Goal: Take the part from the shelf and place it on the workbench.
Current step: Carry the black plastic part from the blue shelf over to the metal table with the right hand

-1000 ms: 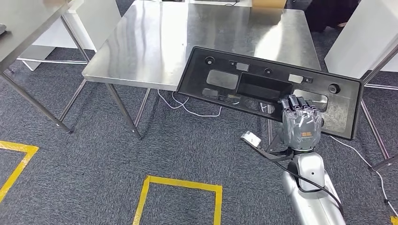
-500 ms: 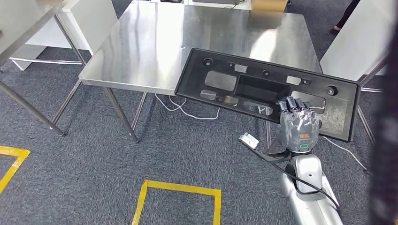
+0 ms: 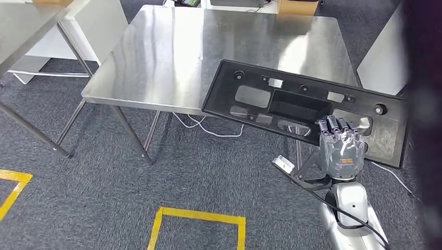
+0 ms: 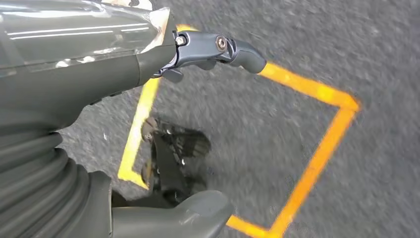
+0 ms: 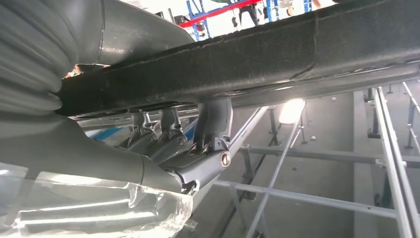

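Over the near right corner of the surface I had the part, a long black panel with cut-outs, carried flat and slanting across the head view. My right hand gripped it at its near long edge, towards the right end, fingers hooked up over the rim. From the right wrist view I could see why it sat level: the fingers were curled tight against the upper face of the edge while the thumb side clamped from the other face, so the panel was pinched rather than cradled. Its left end lay above the steel top; its right end overhung the carpet. Whether it touched the surface yet, I couldn't tell. I judged the one-handed grip near one end left the far end free to sag or swing, so lowering it would want care. My left hand hung by my side, above a yellow floor marking, fingers loosely spread and holding nothing.
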Available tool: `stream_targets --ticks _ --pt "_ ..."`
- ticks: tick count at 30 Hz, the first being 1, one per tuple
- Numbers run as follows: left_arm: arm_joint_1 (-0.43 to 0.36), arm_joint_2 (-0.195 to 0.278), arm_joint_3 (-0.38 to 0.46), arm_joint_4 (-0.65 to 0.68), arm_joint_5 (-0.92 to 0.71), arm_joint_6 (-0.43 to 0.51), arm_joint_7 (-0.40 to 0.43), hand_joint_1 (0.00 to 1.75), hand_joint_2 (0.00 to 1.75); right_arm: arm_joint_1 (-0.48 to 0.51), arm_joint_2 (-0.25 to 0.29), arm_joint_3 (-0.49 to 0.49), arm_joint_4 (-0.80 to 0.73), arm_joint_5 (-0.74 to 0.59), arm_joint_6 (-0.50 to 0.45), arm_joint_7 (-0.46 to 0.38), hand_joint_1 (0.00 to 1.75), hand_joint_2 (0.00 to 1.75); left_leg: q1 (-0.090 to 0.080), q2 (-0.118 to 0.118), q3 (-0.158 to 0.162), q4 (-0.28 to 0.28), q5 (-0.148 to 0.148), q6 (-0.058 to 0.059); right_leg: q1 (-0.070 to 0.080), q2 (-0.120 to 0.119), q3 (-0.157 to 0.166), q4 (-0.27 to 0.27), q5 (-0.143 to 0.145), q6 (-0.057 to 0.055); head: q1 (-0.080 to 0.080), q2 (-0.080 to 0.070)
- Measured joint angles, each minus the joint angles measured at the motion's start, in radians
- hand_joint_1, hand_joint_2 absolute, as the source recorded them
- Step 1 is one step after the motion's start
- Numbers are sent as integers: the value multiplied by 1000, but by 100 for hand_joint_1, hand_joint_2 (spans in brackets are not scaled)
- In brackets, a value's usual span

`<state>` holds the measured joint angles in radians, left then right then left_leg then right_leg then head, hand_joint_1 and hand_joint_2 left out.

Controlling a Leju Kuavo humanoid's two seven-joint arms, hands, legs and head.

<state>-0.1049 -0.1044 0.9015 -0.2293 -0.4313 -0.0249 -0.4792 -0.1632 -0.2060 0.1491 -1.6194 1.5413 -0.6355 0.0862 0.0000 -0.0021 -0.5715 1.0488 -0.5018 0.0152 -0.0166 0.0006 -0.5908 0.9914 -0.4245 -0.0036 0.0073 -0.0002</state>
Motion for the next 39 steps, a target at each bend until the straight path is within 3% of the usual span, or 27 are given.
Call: stream_targets --ticks 3,4,5,6,8,10,12,15,16,18,19,20,22,25,27,28,29,30,32,34,36,37,38,39 --pt "1 -1 0 0 -1 -4 0 0 175 5 1 0 -8 3 9 0 175 175 11 -1 -104 186 -71 -16 3 1 18 -2 -12 -17 -1 0" --pt "2 -1 0 0 -2 -4 1 0 175 9 2 0 -9 3 10 0 175 175 13 -1 -137 230 -76 -19 5 2 23 -2 -17 -19 -1 0" --pt "3 -1 0 0 -2 -4 1 0 175 13 3 0 -10 4 10 1 175 175 14 0 -154 238 -60 -20 7 4 28 -2 -22 -20 -1 0" --pt "3 -1 0 0 -3 -4 1 0 175 17 4 0 -12 5 10 1 175 175 14 -1 -150 205 -25 -17 8 5 35 -2 -27 -18 -2 0" --pt "3 0 0 0 -6 -4 1 0 175 23 4 -1 -18 8 10 2 175 175 10 -1 -97 67 58 -2 10 8 49 -2 -37 -15 -1 0" --pt "1 2 0 0 -9 -4 1 0 175 28 5 -2 -25 11 11 4 175 175 2 2 -55 -28 93 16 13 10 56 -3 -46 -7 -1 0" --pt "0 3 0 0 -10 -5 1 0 175 36 6 -5 -33 14 15 6 175 175 -5 4 -46 -46 88 29 14 10 57 -6 -52 4 -1 0" --pt "0 2 0 0 -11 -5 1 0 175 47 6 -13 -50 18 22 8 175 175 1 6 -20 -78 92 44 16 6 44 26 -72 12 0 0" --pt "0 2 0 0 -11 -5 1 0 175 48 6 -16 -53 19 24 8 175 175 4 6 -9 -88 93 47 16 4 20 73 -91 11 1 0" --pt "-1 2 0 0 -11 -5 1 0 175 52 5 -21 -53 19 26 8 175 175 3 6 1 -90 85 49 9 4 -58 207 -133 11 1 0" --pt "-1 2 0 0 -12 -5 1 0 175 56 5 -22 -53 19 27 8 175 175 3 5 5 -90 80 48 5 4 -92 257 -142 16 1 0" --pt "0 1 0 0 -12 -5 2 0 175 59 5 -23 -53 19 28 8 175 175 4 4 10 -89 75 46 0 3 -112 274 -136 25 1 0" --pt "1 1 0 0 -12 -6 2 0 175 61 5 -24 -52 19 28 8 175 175 6 2 18 -88 67 42 -7 3 -117 257 -112 41 1 0" --pt "1 1 0 0 -12 -6 3 0 175 61 5 -24 -52 19 28 8 175 175 7 2 20 -87 65 41 -8 3 -112 243 -103 46 1 0" --pt "1 0 0 0 -12 -6 3 0 175 60 5 -24 -52 19 28 8 175 175 9 1 25 -84 60 37 -13 2 -91 192 -75 56 1 0" --pt "1 0 0 0 -13 -6 3 0 175 60 5 -25 -52 19 29 8 175 175 11 0 28 -77 51 30 -16 -1 -68 138 -51 65 2 0" --pt "1 0 0 0 -13 -6 3 0 175 60 6 -25 -52 19 30 8 175 175 12 -1 31 -68 38 20 -17 -1 -43 87 -30 64 3 0" --pt "0 1 0 0 -13 -5 3 0 175 60 7 -25 -52 19 31 8 175 175 15 -2 34 -59 25 10 -17 0 -23 51 -21 56 4 0" --pt "-1 2 0 0 -14 -5 3 0 175 58 11 -24 -53 19 33 7 175 175 18 -1 25 -21 -5 -5 -14 4 0 28 -26 26 4 0" --pt "0 2 0 0 -15 -5 3 0 175 55 13 -24 -54 20 34 6 175 175 21 0 -30 87 -51 -12 -11 5 11 28 -34 11 4 0" --pt "3 3 0 0 -15 -5 3 0 175 53 16 -23 -53 20 38 5 175 175 20 0 -118 225 -91 -12 -4 5 19 28 -41 1 3 0" --pt "5 3 0 0 -15 -5 3 0 175 53 17 -23 -52 20 40 4 175 175 20 0 -150 260 -88 -8 0 6 23 28 -45 -2 3 0" --pt "6 3 0 0 -15 -5 3 0 175 52 19 -23 -52 20 42 4 175 175 17 -1 -163 254 -63 -1 4 7 28 28 -49 -5 3 0" --pt "6 3 0 0 -15 -5 2 0 175 51 20 -23 -52 20 43 4 175 175 13 -1 -155 209 -22 10 8 9 34 27 -53 -6 3 0"
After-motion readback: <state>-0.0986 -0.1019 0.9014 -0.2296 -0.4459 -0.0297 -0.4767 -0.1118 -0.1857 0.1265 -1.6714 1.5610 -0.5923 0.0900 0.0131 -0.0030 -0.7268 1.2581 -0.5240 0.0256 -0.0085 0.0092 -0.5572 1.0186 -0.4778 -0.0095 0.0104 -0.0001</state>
